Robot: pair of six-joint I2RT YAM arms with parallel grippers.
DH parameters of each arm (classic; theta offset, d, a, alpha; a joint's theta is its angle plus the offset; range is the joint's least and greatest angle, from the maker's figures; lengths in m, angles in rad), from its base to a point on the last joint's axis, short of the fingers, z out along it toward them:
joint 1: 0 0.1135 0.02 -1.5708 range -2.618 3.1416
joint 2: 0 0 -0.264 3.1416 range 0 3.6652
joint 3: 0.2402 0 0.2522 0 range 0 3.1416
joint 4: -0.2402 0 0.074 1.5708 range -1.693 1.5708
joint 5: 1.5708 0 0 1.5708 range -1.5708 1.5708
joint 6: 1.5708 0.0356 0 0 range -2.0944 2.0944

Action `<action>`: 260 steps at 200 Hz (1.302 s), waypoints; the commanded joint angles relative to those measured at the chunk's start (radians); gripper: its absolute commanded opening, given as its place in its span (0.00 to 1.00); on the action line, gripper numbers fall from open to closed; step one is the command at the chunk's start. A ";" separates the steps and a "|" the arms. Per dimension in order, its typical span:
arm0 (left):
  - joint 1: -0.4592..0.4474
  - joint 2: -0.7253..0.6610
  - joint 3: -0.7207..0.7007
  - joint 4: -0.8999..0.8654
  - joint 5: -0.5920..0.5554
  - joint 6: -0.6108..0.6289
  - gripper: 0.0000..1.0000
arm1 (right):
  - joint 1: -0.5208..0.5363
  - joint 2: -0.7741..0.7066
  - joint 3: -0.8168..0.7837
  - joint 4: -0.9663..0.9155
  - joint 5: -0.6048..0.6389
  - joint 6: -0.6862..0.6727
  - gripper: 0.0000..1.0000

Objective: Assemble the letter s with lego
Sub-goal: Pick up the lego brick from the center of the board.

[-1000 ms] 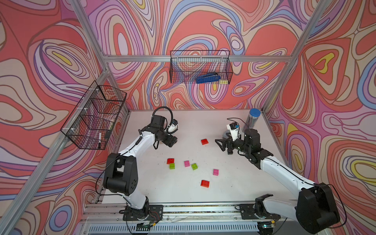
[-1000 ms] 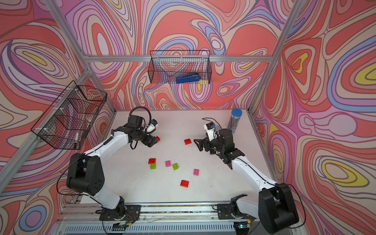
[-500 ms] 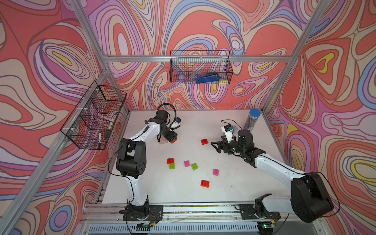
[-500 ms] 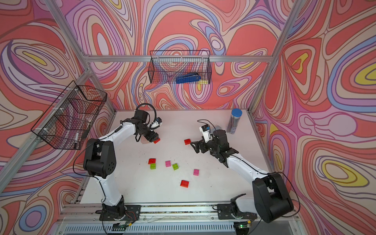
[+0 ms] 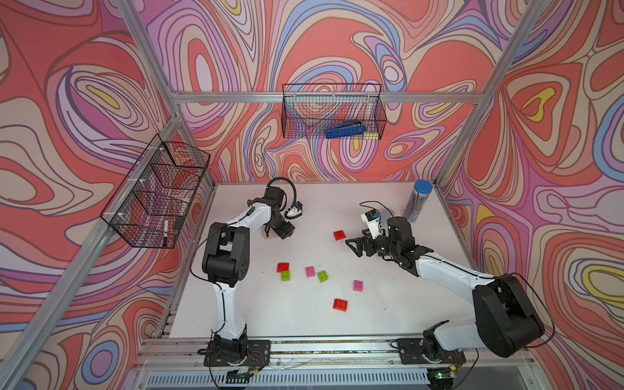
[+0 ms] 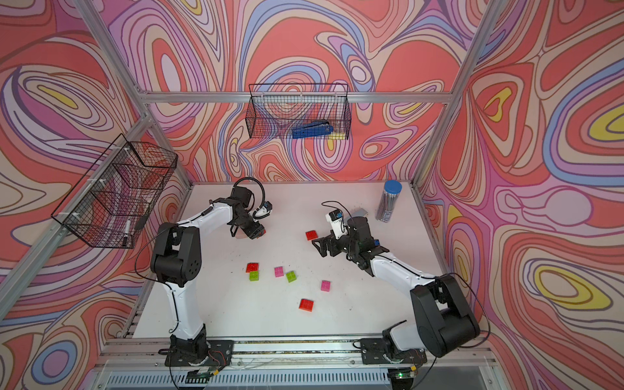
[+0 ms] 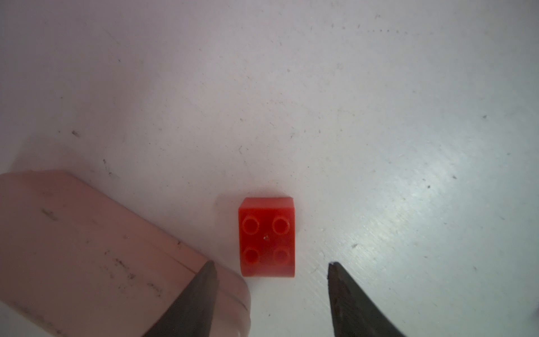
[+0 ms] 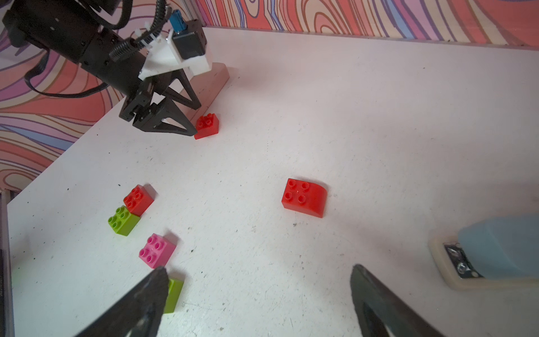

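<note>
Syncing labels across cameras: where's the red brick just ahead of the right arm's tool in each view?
Top view: red brick just ahead of the right tool.
Top view: same spot.
Left wrist: not in it; the other red brick there lies beside a pink case.
Right wrist: near centre, ahead of the tool.
Landmark: green brick, in all but the left wrist.

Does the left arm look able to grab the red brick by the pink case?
Probably yes. The left gripper hangs over the red brick, jaws apart and wider than it. The pink case lies close beside one finger and might snag it.
</note>
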 commanded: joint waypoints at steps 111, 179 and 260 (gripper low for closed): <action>-0.022 0.058 0.041 -0.016 -0.042 0.017 0.45 | 0.009 0.001 0.014 -0.013 0.014 -0.002 0.98; -0.028 0.075 0.051 -0.035 -0.043 0.012 0.39 | 0.009 -0.013 0.000 -0.024 0.020 -0.007 0.98; -0.043 0.055 0.065 -0.079 -0.037 0.041 0.28 | 0.009 -0.034 -0.006 -0.044 0.046 -0.022 0.98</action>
